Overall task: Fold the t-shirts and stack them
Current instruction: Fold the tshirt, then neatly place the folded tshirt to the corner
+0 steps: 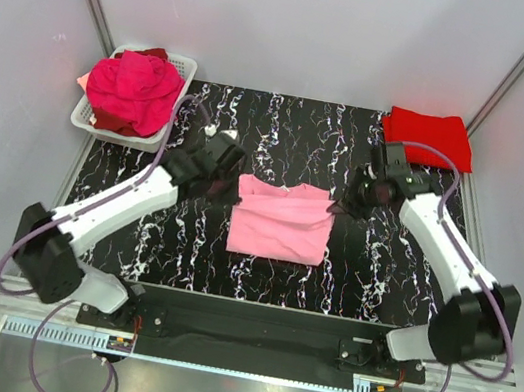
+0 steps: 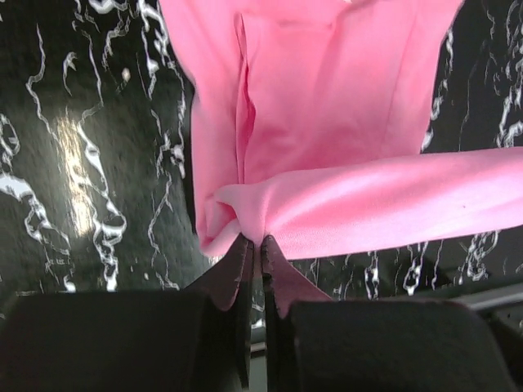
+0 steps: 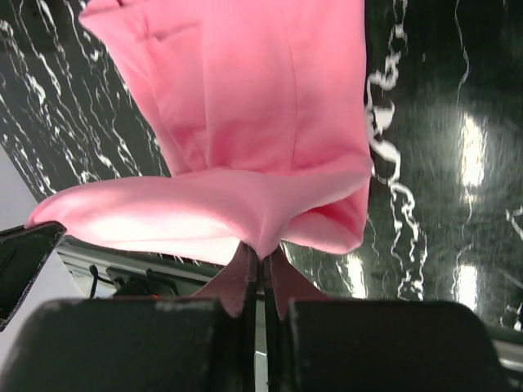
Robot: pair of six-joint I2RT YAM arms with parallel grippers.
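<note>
Light pink t-shirt [image 1: 280,225] sits mid-bench with a roughly square outline, sides folded in, near hem toward the arm bases. Bench [image 1: 370,276] is black with white marbling.

Left tool [image 1: 230,192] is at the left end of the shirt's raised edge and right tool [image 1: 339,209] at the right end. Each arm reaches inward from its own side, wrists about level with each other.

Left wrist view: left tool [image 2: 260,255] is pressed together, pinching a bunched bit of pink fabric right at the tips. From the pinch a band of shirt edge runs off to the right of that view, raised above the rest of the shirt. The rest lies flat on the bench beneath, with a lengthwise crease showing in it.

Right wrist view: much the same, mirrored. Right tool [image 3: 260,260] is pressed together on a pinch of pink fabric. The raised band runs off to the left, with the flat shirt body beyond it.

Red t-shirt [image 1: 428,137] lies folded flat at the far-right bench corner, just behind the right wrist and apart from the pink one.

Magenta t-shirts [image 1: 133,92] are heaped unfolded in the white mesh basket [image 1: 187,69] at the far-left corner, bulging over its rim. Darker red cloth shows at the top and bottom of the heap. The number of shirts in there cannot be told.
</note>
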